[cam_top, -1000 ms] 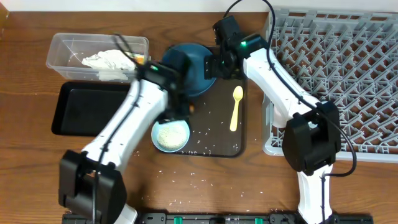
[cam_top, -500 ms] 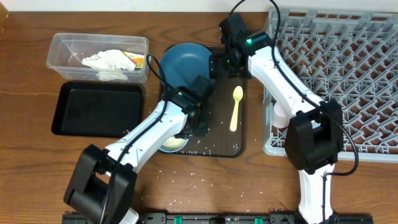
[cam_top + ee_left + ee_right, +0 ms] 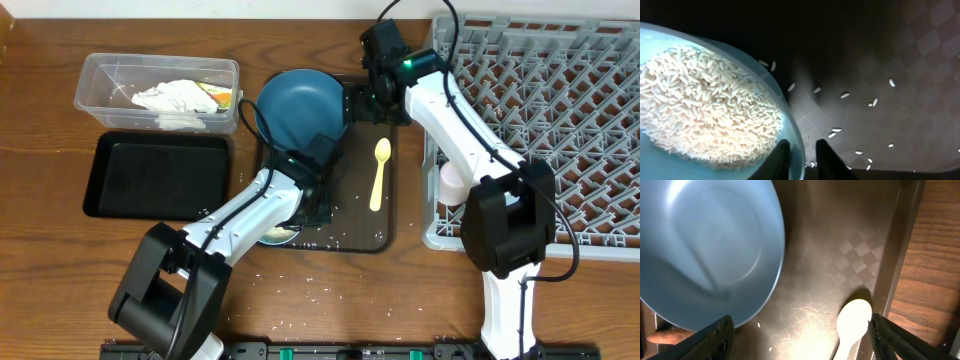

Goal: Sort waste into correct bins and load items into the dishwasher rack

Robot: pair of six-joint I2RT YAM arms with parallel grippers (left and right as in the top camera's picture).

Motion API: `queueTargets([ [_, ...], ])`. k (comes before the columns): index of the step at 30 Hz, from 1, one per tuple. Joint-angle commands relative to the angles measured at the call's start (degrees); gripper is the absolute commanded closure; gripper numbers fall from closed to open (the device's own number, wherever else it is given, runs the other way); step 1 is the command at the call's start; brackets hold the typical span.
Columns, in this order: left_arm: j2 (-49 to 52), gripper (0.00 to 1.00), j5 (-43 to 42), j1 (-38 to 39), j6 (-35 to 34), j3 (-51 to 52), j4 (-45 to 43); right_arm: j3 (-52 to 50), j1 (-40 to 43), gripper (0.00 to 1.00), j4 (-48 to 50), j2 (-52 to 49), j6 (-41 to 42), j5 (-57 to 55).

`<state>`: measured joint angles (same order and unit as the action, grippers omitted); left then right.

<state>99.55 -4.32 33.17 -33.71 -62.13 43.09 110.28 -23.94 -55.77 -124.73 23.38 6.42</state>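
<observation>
Left end effector (image 3: pixel 802 146) is pinching the rim of the pale blue-white bowl (image 3: pixel 788 122); right end effector (image 3: pixel 801 330) is hovering wide open, empty, over the dark-blue plate (image 3: pixel 705 245).

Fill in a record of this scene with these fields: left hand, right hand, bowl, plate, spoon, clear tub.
left hand: fingers straddle the bowl rim; grip unclear
right hand: open, at the edge of the plate
bowl: pale blue, holds rice, sits on the brown tray
plate: dark blue, at the brown tray's far end
spoon: yellow, lying on the brown tray
clear tub: holds a crumpled napkin
</observation>
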Motion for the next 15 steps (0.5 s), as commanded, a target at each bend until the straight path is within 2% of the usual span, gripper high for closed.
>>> queueTargets([
  [1,0.42,0.94,0.31,0.02,-0.04,-0.02,0.07,0.55,0.35,0.16,-0.24,1.31,-1.20,-0.20],
  [5,0.31,0.93,0.28,0.00,-0.02,-0.44,0.48,0.55,0.42,0.16,-0.42,1.33,-1.25,-0.20],
  [8,-0.37,0.94,0.28,-0.44,0.00,-2.97,4.09,0.55,0.66,0.14,-0.44,1.31,-2.34,-0.17],
  [10,-1.22,0.94,0.28,-1.16,0.02,-5.66,7.30,0.55,0.79,0.10,-0.50,1.33,-2.47,-0.17],
  [12,-2.49,0.94,0.26,-2.19,0.63,-8.94,10.51,0.55,0.96,0.01,-0.66,1.33,-2.45,-0.17],
  [15,-5.09,0.94,0.24,-4.15,0.94,-13.49,14.53,0.55,1.29,0.01,-0.83,1.33,-2.43,-0.17],
])
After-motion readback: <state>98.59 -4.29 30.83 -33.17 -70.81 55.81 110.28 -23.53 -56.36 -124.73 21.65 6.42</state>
